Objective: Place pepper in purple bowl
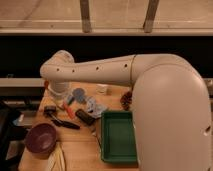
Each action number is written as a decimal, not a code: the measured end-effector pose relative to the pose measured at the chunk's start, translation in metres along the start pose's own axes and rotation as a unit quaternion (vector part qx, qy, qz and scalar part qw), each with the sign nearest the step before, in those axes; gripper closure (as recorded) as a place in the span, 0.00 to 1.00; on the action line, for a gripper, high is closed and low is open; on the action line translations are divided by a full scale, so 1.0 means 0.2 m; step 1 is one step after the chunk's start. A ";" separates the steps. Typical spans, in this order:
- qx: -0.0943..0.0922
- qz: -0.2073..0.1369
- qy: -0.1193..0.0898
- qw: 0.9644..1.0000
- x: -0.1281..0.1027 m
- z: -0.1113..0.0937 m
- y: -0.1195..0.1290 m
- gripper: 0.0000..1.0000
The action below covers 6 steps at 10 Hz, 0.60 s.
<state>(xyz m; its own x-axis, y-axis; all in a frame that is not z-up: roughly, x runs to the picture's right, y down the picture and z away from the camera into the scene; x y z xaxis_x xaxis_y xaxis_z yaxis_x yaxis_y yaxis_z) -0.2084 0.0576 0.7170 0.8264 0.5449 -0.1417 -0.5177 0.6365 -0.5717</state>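
White arm outstretched leftward, elbow bent down, tool point(63, 100) (dark-tipped) low.

A single camera view looks down and forward over the robot's own white arm point(150, 80), from high behind it, facing a dark wall and pale window band beyond the tabletop point(80, 147). The arm's bulky near segment fills the right side, very close to the lens. The green tray point(120, 137) sits lower centre; left of it lies the purple bowl point(41, 137), and beyond the tray's far left corner the pincer point(59, 100) hangs near the pepper point(68, 111).
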 end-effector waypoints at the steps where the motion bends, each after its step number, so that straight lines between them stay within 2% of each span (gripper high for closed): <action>1: 0.000 0.000 0.000 1.000 0.00 0.00 0.00 1.00; 3: -0.006 -0.011 0.002 1.000 -0.01 0.02 0.02 1.00; 5: -0.023 -0.047 0.003 0.999 -0.05 0.07 0.15 1.00; 6: -0.031 -0.066 0.004 0.997 -0.06 0.09 0.26 1.00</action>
<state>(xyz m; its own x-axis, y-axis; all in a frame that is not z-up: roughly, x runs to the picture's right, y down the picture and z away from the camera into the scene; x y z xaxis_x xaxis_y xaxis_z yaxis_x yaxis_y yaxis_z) -0.2494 0.0937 0.7035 0.8881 0.4546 -0.0677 -0.3898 0.6671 -0.6349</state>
